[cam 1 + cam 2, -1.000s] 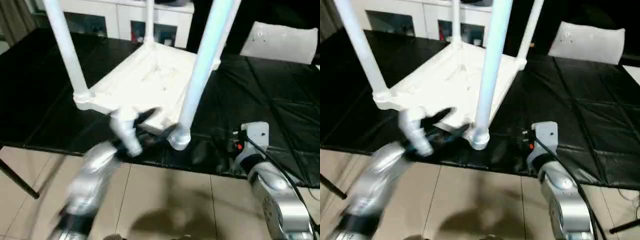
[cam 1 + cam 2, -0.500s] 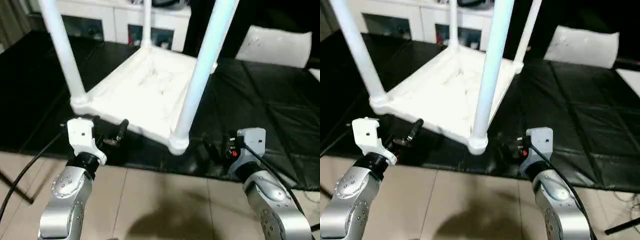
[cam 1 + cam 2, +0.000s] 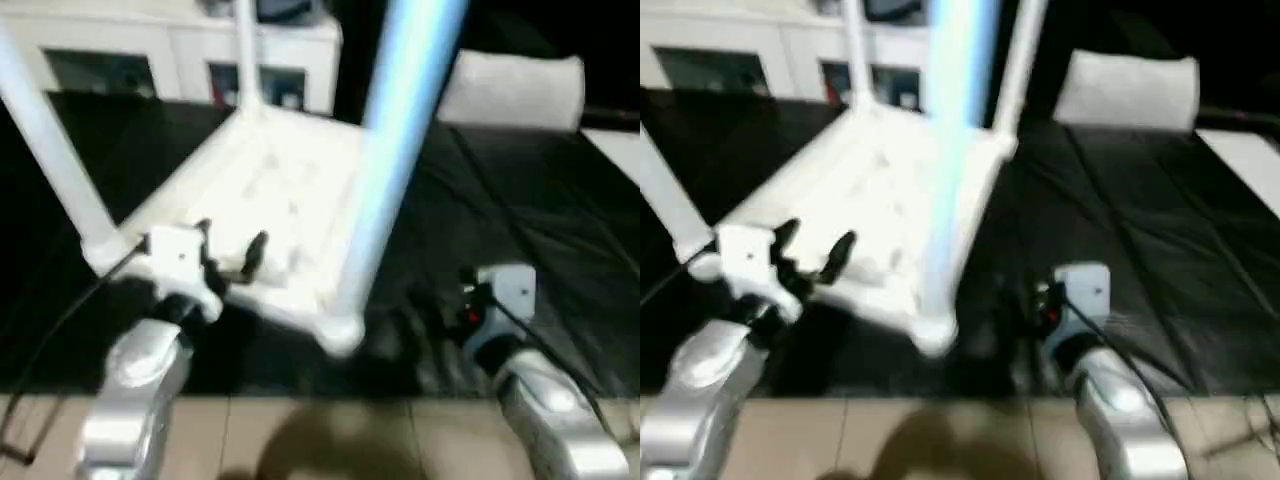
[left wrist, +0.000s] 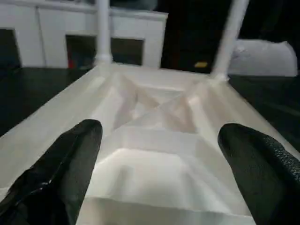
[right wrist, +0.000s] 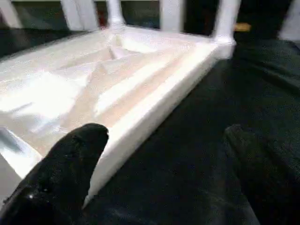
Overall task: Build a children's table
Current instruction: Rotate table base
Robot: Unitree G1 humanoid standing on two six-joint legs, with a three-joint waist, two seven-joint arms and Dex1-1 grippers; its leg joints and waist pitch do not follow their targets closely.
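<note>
Surface: a black-covered work table (image 3: 520, 200), its cover creased in straight folds; its near edge runs across the head views just in front of the two forearms.
Floor: beige tiles (image 3: 330, 440) below the near edge.
Room: a white cabinet (image 3: 170, 60) with dark glass doors stands behind the far edge; a flat white panel (image 3: 510, 90) leans at the far right corner.
Children's table: the children's table (image 3: 270, 190) lies upside down on the black cover, towards the left half, one corner pointing at the near edge; its ribbed, cross-braced underside faces up, and white legs (image 3: 395, 160) rise from the corner sockets.
Left gripper: the left gripper (image 3: 230, 250) hovers at the tabletop's near left side, black fingers (image 4: 70, 164) spread wide, nothing between them.
Right gripper: the right gripper (image 5: 164, 173) sits low over the black cover, just right of the nearest corner, fingers spread wide and empty.
</note>
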